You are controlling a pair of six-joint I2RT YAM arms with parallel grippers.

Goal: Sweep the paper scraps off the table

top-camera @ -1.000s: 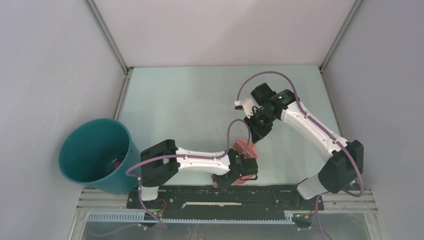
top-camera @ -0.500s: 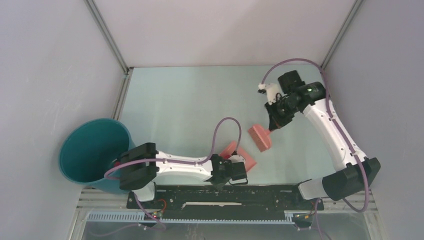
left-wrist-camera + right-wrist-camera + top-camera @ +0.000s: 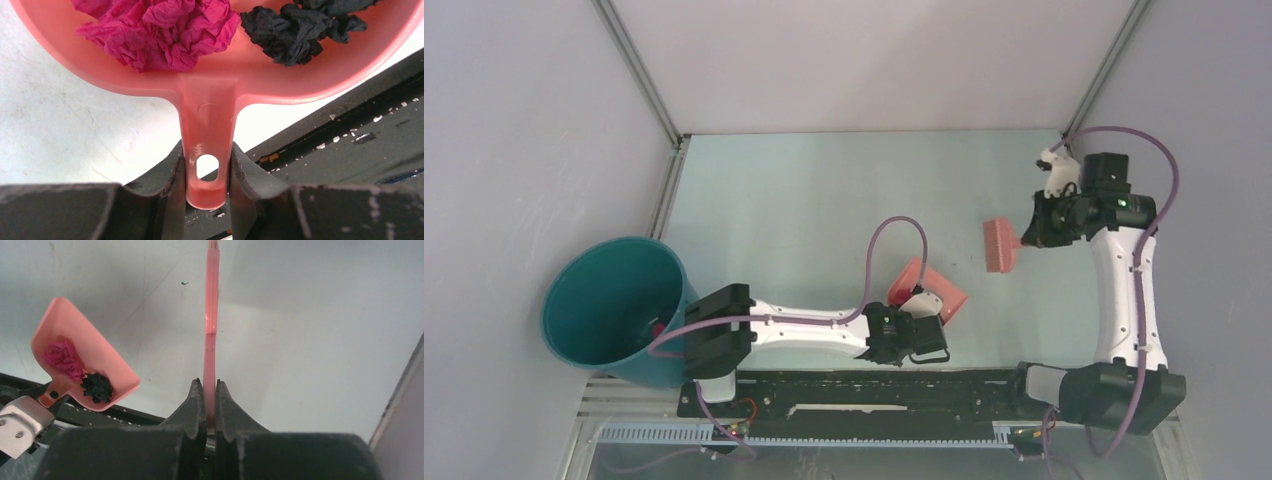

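Note:
My left gripper [image 3: 206, 161] is shut on the handle of the salmon-pink dustpan [image 3: 210, 82]. The pan holds two paper scraps, a magenta wad [image 3: 160, 25] and a black wad [image 3: 295, 32]. From above, the dustpan [image 3: 942, 293] sits near the table's front edge, with the left gripper [image 3: 914, 335] just in front of it. My right gripper [image 3: 1029, 235] is shut on the thin handle of the salmon brush [image 3: 1001, 245], out to the right of the pan. In the right wrist view the brush handle [image 3: 211, 315] runs up from the right gripper [image 3: 210, 386]. The dustpan [image 3: 72, 335] with both wads lies lower left.
A round teal bucket [image 3: 614, 310] stands off the table's left front corner, with something red showing inside. The pale green table [image 3: 824, 200] has metal rails along its sides. A black base bar [image 3: 874, 390] runs along the near edge.
The right arm has swung the brush away from the dustpan, to the right and farther back. The left arm has shifted, and the dustpan now lies uncovered, turned slightly and moved a little right.

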